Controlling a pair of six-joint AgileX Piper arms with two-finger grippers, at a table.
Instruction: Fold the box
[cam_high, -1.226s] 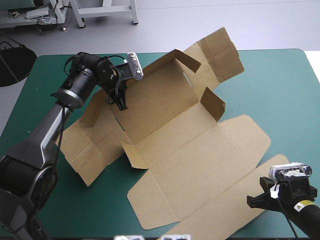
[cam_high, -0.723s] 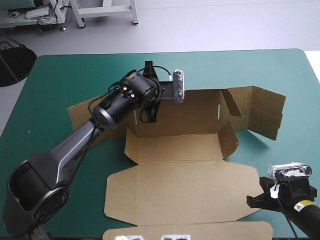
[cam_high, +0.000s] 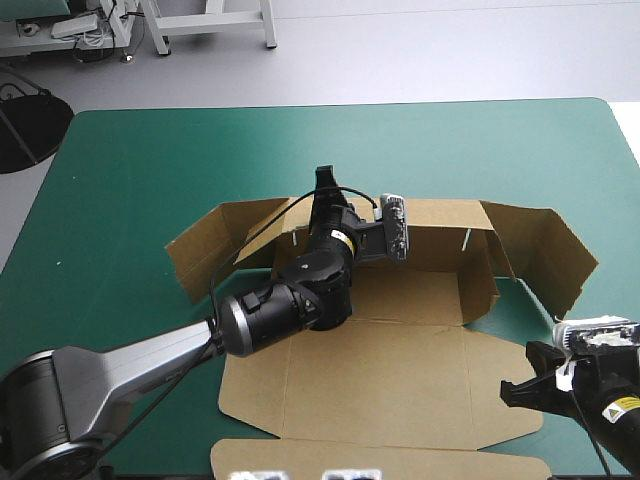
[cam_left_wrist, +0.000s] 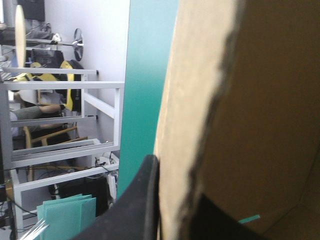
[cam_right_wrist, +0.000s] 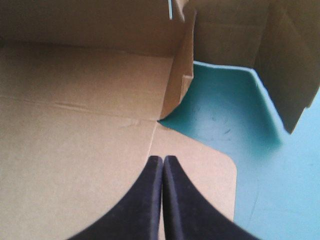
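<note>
The brown box (cam_high: 400, 370) lies opened out in the middle of the table, its long back wall (cam_high: 440, 225) raised and a side flap angled out at each end. My left gripper (cam_high: 325, 195) reaches over that wall from inside and is shut on its top edge. In the left wrist view the board (cam_left_wrist: 260, 100) stands edge-on between my black fingers (cam_left_wrist: 145, 200). My right gripper (cam_high: 510, 390) hovers at the box's near right corner, shut and empty. The right wrist view has its tips (cam_right_wrist: 163, 160) over the flat lid's rounded corner (cam_right_wrist: 215, 170), facing the short inner flap (cam_right_wrist: 180, 80).
Bare teal-green cover (cam_high: 130, 180) stretches to the left of the box and beyond it. The right-end flap (cam_high: 545, 250) stands up not far from my right gripper. The lid's tuck flap (cam_high: 400, 465) reaches the table's near edge.
My left arm has swung the box round and pulled it nearer, so its back wall now runs straight across the table. The right gripper has shifted slightly.
</note>
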